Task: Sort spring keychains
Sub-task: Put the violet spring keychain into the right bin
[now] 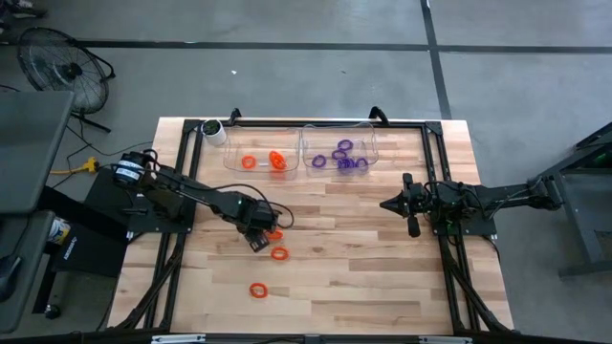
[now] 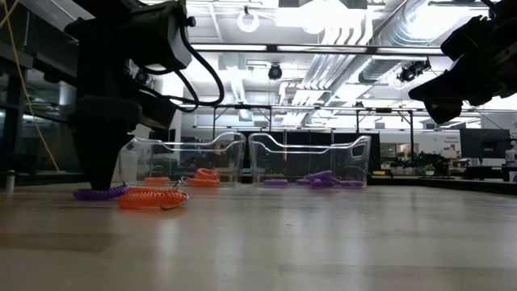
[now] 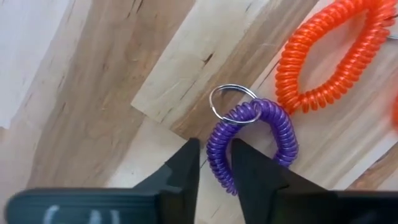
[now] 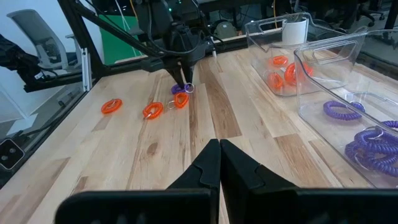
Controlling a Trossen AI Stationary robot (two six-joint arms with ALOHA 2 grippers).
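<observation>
A purple spring keychain (image 3: pixel 283 134) with a metal split ring (image 3: pixel 214 99) lies flat on the wooden table, an orange one (image 3: pixel 329 59) just beside it. My left gripper (image 3: pixel 215 168) stands over it at the table's middle left (image 1: pixel 258 232), closing on its coil. The low view shows the purple coil (image 2: pixel 101 192) on the table under the dark fingers. Two more orange keychains (image 1: pixel 279 253) (image 1: pixel 257 290) lie nearer the near edge. My right gripper (image 4: pixel 219 163) is shut on nothing and hovers over the table's right part (image 1: pixel 394 204). My left gripper has one side of the purple coil loop (image 3: pixel 217 152), away from the split ring, between its two fingers (image 3: pixel 183 171). The fingers come from above, pointing down, one inside the loop and one outside. The keychain lies flat on the table.
Two clear bins stand at the far edge: the left one (image 1: pixel 229 153) holds orange keychains, the right one (image 1: pixel 375 148) holds purple ones. A white cup (image 1: pixel 212 131) stands left of the bins. Bare wood lies between the two arms and along the near edge.
</observation>
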